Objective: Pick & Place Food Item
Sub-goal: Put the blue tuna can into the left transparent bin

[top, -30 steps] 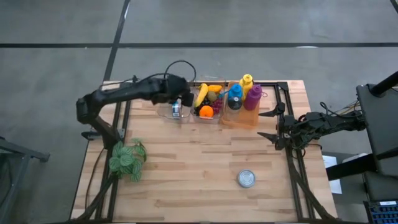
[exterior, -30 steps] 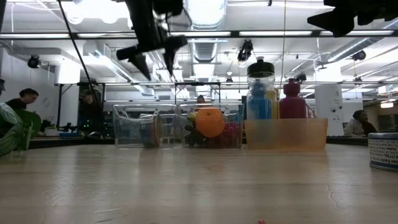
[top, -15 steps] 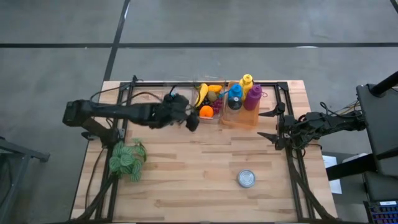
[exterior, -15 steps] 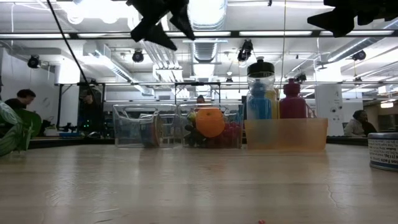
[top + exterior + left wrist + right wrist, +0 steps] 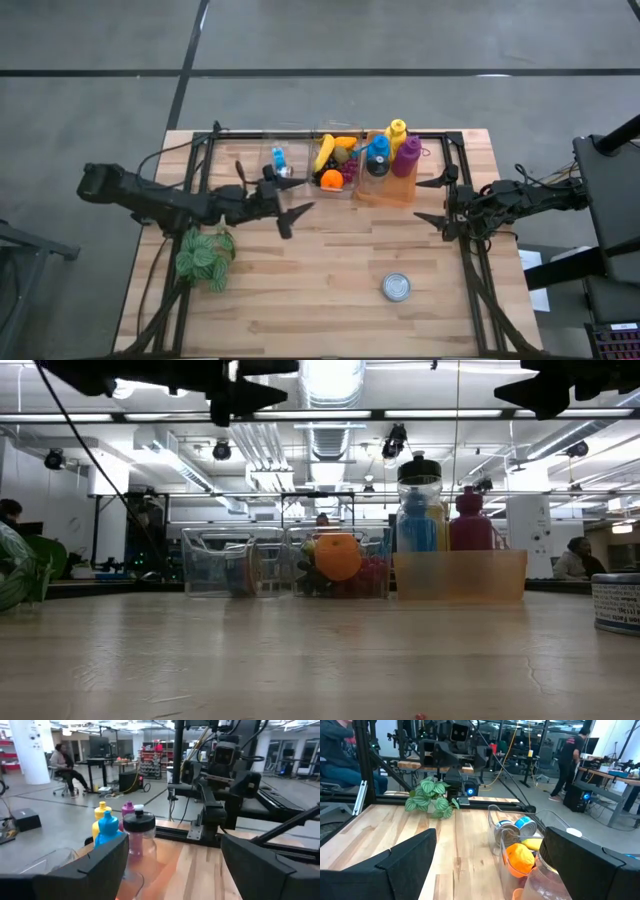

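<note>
Since a second ago your left arm has swung back off the clear bin and now hangs high over the table, its left gripper (image 5: 290,210) standing wide apart and empty, well short of the bins. Your right gripper (image 5: 432,200) waits at the right edge, fingers spread and holding nothing. The food is untouched: the orange (image 5: 331,179) and banana (image 5: 323,152) sit in the middle bin (image 5: 352,190), with grapes beside them, and the cans (image 5: 279,158) in the left bin (image 5: 262,181). If you go back in from this flat angle, I'd judge the open fingers could catch the thin bin wall and shove or tip it. The tall bottles (image 5: 378,156) in the orange tray (image 5: 386,196) stand just beside the fruit, so a wide approach could knock one over. The round orange may roll out of a shallow pinch.
</note>
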